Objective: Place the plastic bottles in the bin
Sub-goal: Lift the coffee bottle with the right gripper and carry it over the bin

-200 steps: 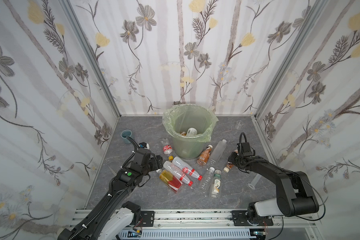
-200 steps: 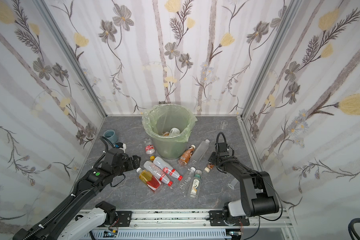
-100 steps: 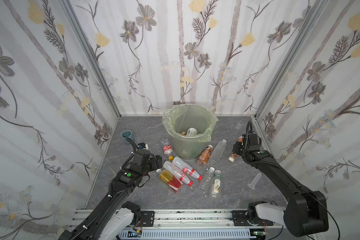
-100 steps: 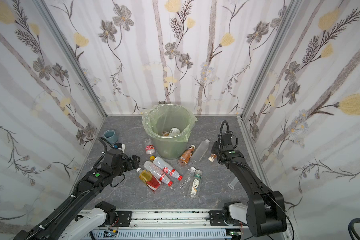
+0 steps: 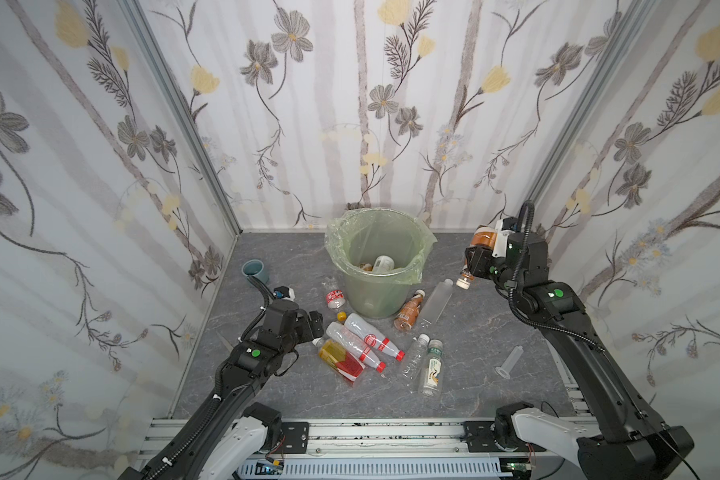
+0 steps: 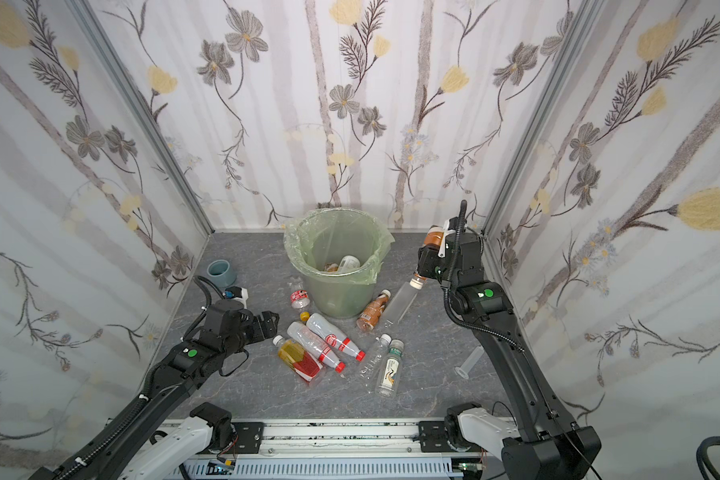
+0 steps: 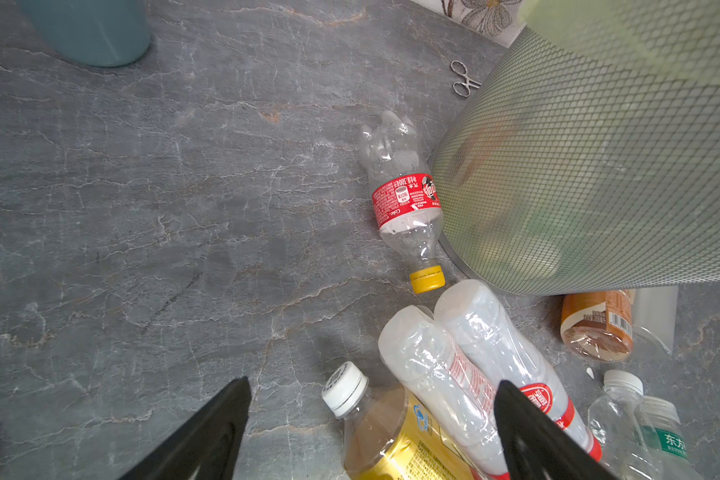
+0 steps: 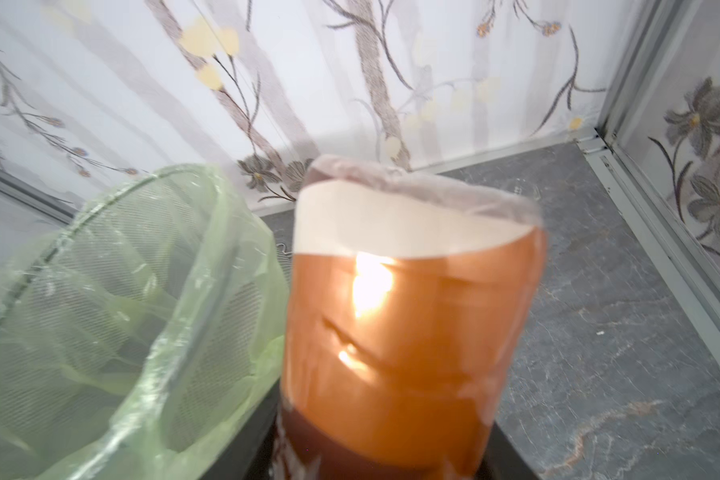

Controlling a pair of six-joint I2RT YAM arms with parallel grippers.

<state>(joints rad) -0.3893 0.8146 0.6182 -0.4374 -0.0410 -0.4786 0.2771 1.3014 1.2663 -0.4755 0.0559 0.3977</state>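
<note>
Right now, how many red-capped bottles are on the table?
2, side by side in front of the bin: rear red-capped bottle, front red-capped bottle against the yellow bottle. The bin could hide more.

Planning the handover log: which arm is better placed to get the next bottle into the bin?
Right. The right end effector is shut on the brown bottle, lifted beside the bin; the left end effector is open and empty above the yellow bottle.
</note>
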